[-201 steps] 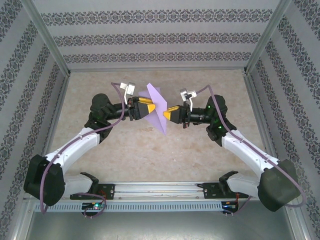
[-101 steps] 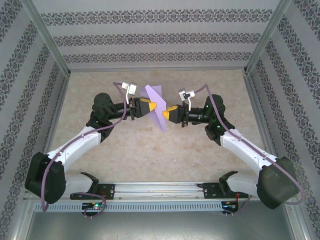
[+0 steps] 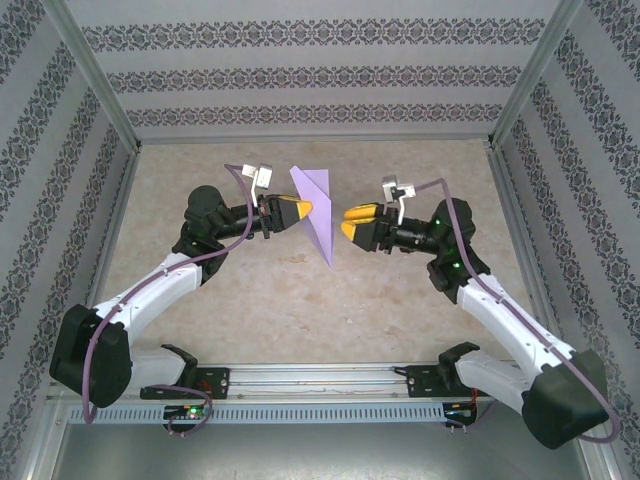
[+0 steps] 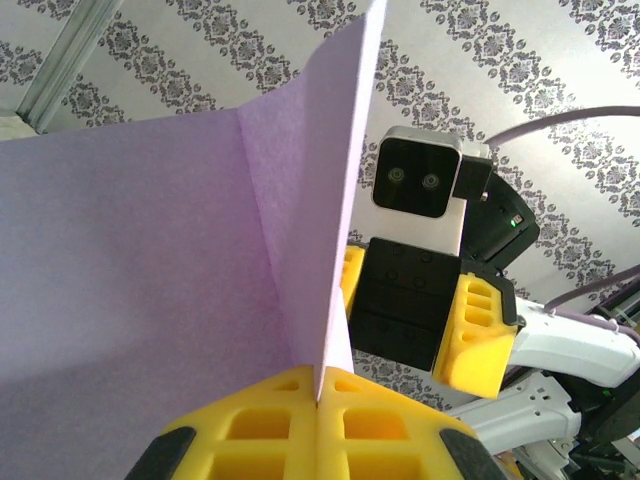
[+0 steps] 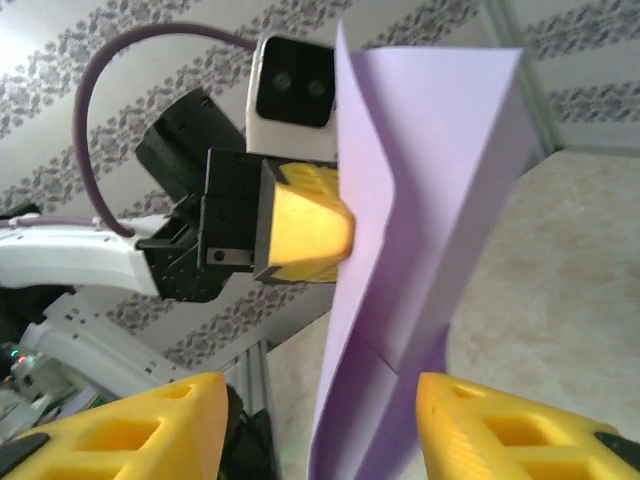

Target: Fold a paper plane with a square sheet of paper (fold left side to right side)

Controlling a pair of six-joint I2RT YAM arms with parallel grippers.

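Observation:
The lavender sheet of paper [image 3: 317, 205] is folded into a slim, creased shape with a sharp point [image 3: 328, 260] toward the near side. It hangs edge-up in the air above the table. My left gripper [image 3: 308, 210] is shut on its left edge. In the left wrist view the yellow fingertips [image 4: 322, 395] meet with the paper [image 4: 150, 290] pinched between them. My right gripper [image 3: 348, 223] stands open just right of the paper, not touching it. In the right wrist view its fingers [image 5: 165, 430] are spread wide, with the paper [image 5: 430, 190] ahead between them and the left gripper [image 5: 335, 228] behind.
The beige marbled table [image 3: 300, 310] lies below. Patterned walls with metal corner posts [image 3: 100, 90] close in the left, right and back. A metal rail [image 3: 320, 378] carrying the arm bases runs along the near edge.
The left gripper has shut on the paper. The right gripper has opened, let go of the paper and drawn back to the right. The paper now stands more upright.

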